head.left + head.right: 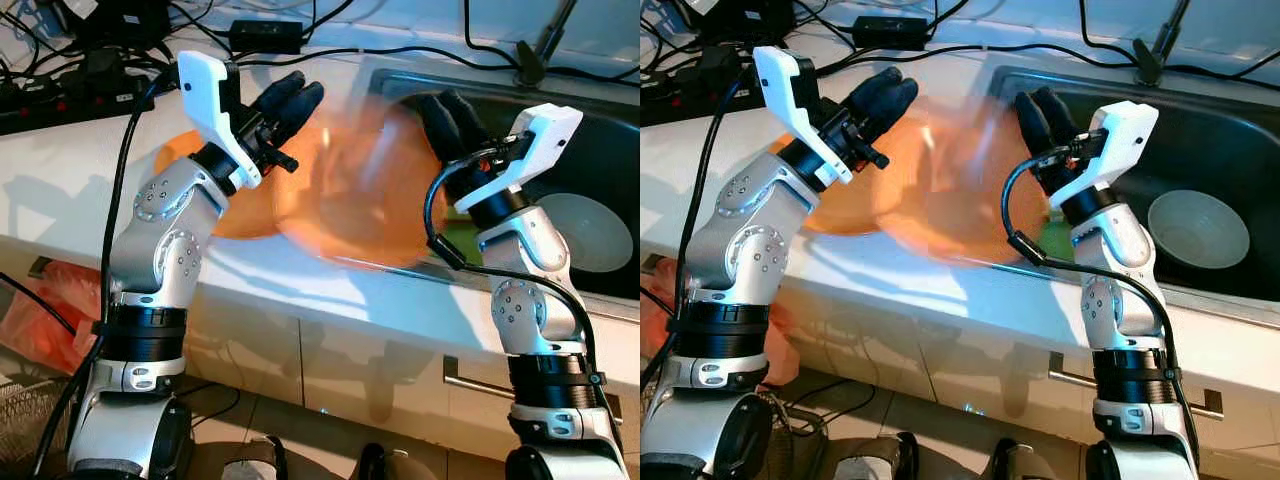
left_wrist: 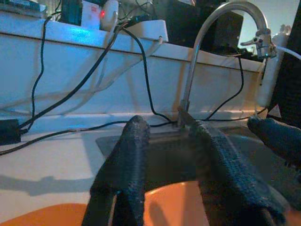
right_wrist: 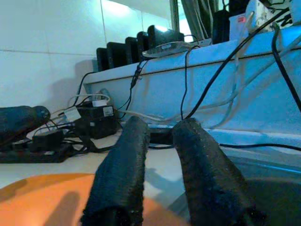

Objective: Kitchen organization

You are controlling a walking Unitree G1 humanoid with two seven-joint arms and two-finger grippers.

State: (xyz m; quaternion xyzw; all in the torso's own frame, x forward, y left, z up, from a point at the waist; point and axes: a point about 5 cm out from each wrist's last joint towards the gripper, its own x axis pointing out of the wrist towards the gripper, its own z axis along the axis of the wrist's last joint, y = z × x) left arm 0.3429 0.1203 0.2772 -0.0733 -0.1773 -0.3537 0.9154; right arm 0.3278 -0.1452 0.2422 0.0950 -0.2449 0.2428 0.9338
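A motion-blurred orange bowl [image 1: 350, 200] hangs over the counter edge beside the sink [image 1: 1200, 130], between my two grippers. An orange plate [image 1: 235, 220] lies on the counter under my left arm. My left gripper [image 1: 292, 100] is at the blurred bowl's left rim, fingers a little apart, with orange bowl [image 2: 169, 205] showing low between them. At the bowl's right rim is my right gripper [image 1: 450, 112], with a narrow gap between its fingers [image 3: 122, 169] and nothing in it. Both arms look sharp while the bowl is smeared.
A white bowl [image 1: 1198, 230] and something green [image 1: 1055, 235] lie in the sink. The faucet [image 2: 211, 28] stands behind it. Power strips and cables [image 1: 50, 95] crowd the counter's back. A cabinet handle [image 1: 475, 385] and an orange bag [image 1: 40, 310] are below.
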